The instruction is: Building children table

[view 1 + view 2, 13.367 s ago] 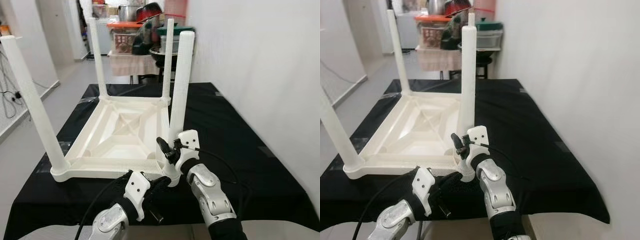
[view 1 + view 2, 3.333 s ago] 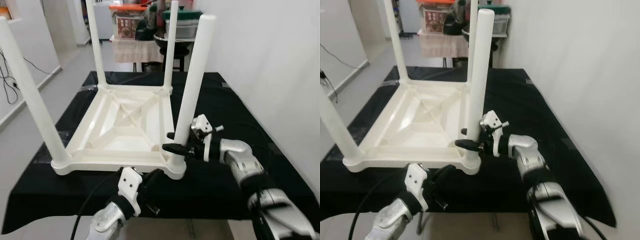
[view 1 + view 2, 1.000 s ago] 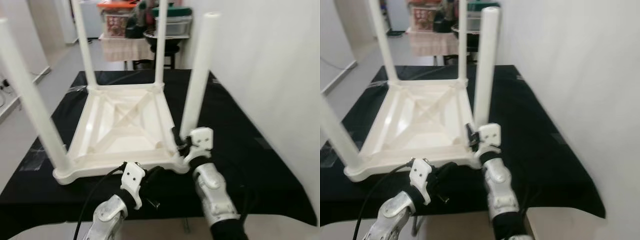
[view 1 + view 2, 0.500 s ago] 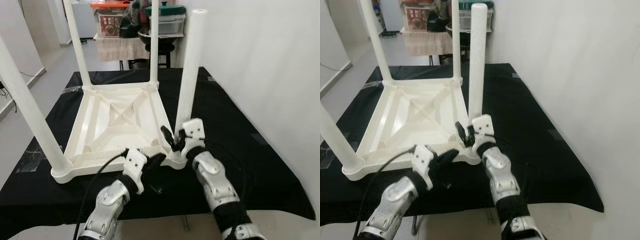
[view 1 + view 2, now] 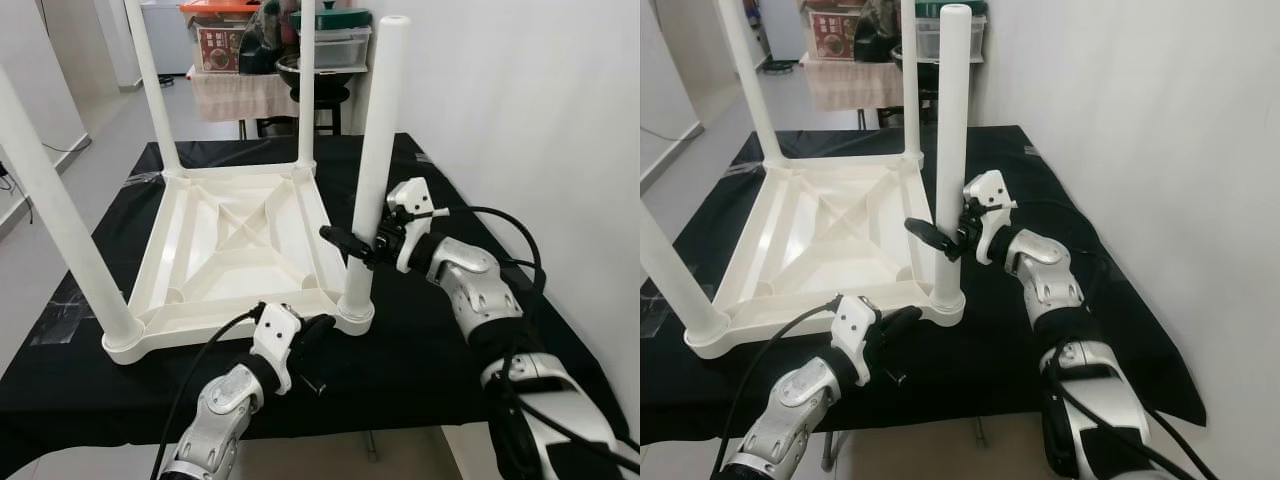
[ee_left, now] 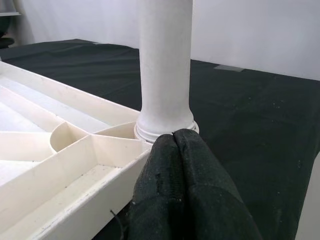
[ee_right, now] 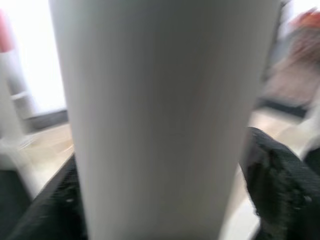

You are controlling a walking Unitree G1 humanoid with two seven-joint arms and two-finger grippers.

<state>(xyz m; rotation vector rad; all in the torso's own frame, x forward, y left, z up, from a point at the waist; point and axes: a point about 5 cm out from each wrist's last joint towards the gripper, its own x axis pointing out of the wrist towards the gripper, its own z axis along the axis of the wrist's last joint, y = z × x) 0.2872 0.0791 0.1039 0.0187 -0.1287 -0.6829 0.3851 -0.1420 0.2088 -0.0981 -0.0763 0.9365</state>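
A white plastic children's table (image 5: 235,250) lies upside down on a black cloth, its four legs pointing up. From the right side, my right gripper (image 5: 352,241) is shut on the near right leg (image 5: 378,130) a little above its base. In the right wrist view that leg (image 7: 160,115) sits between the black fingers (image 7: 280,185). My left gripper (image 5: 318,328) is shut with nothing held. Its tip (image 6: 175,137) touches the table's corner right at the foot of the same leg (image 6: 165,65).
The black-clothed work table (image 5: 480,360) runs along a white wall (image 5: 540,120) on the right. The other legs stand at near left (image 5: 60,220), far left (image 5: 150,80) and far right (image 5: 306,90). Boxes and a pot (image 5: 320,60) are stacked behind; the floor (image 5: 40,150) lies to the left.
My right gripper has gone from the leg's foot out to the right and higher, and now clasps the leg from the side. The left gripper has stayed at the corner.
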